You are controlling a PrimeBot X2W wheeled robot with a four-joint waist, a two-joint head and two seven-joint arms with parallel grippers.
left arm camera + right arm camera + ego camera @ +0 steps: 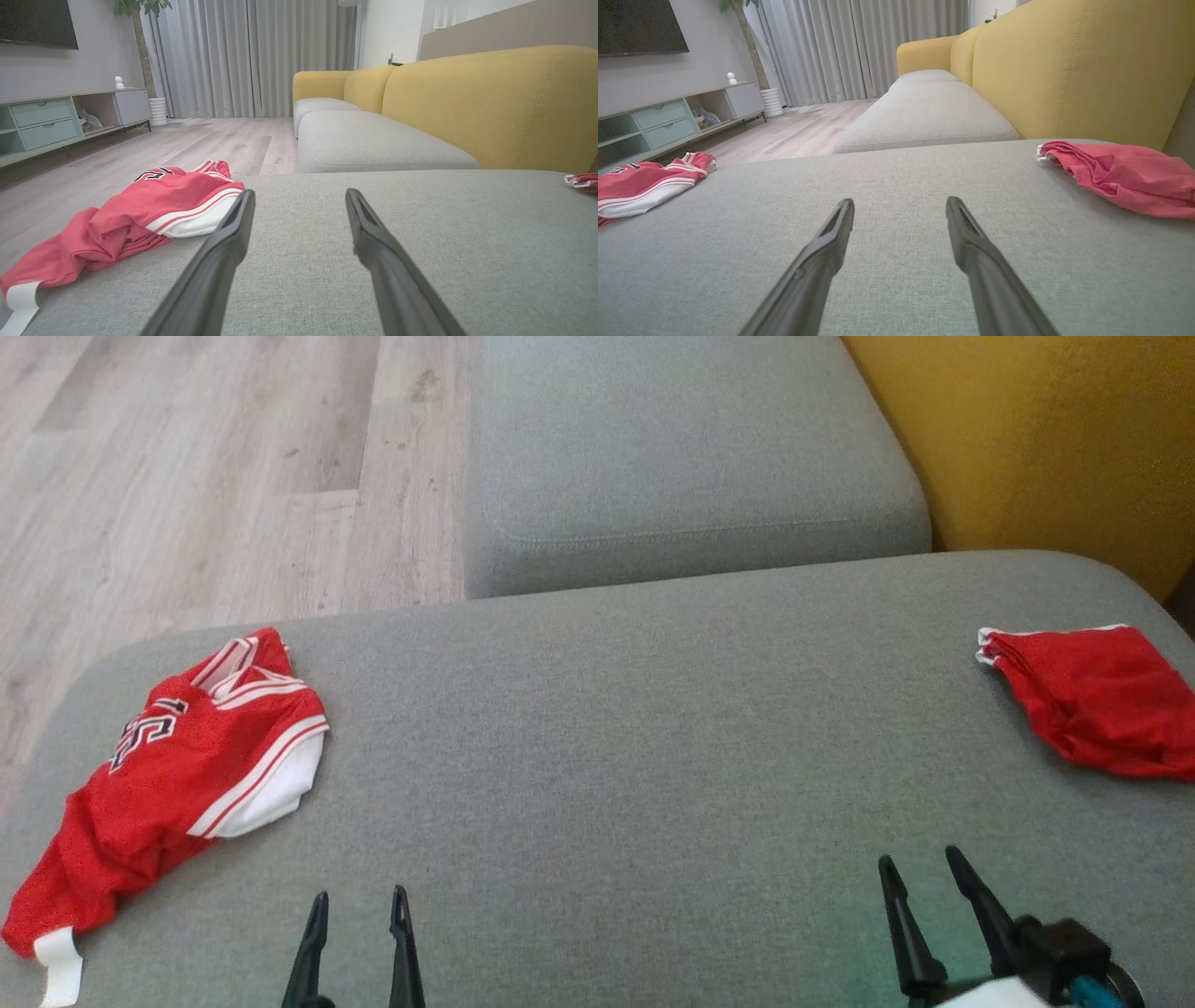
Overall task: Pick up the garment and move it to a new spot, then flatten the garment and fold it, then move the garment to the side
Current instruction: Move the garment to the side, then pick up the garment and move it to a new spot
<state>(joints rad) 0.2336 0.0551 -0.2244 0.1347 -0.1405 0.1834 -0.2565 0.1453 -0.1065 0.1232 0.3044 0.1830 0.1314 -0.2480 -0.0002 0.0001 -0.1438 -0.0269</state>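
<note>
While both end effectors sit low over the grey seat cushion point(653, 728), neither one touches fabric. The left end effector point(360, 894) has its two dark fingers spread apart with nothing between them; the left wrist view confirms the wide gap point(300, 191) over bare upholstery. The right end effector point(917, 855) is likewise spread and empty, as confirmed in the right wrist view point(900, 199).

The red jersey point(177, 775) lies crumpled at the robot's left edge of the cushion, well apart from the left end effector. Its white-striped trim and dark lettering face up, and a white cuff reaches the cushion's near-left corner. The jersey also appears in both wrist views point(140, 205) point(640, 186).

A second red garment point(1097, 695), bunched into a compact shape with a white hem, rests at the far-right edge of the cushion, near the yellow backrest point(1046, 439).

A second grey seat point(681, 457) adjoins the cushion beyond it, beside the wooden floor point(205, 457).
</note>
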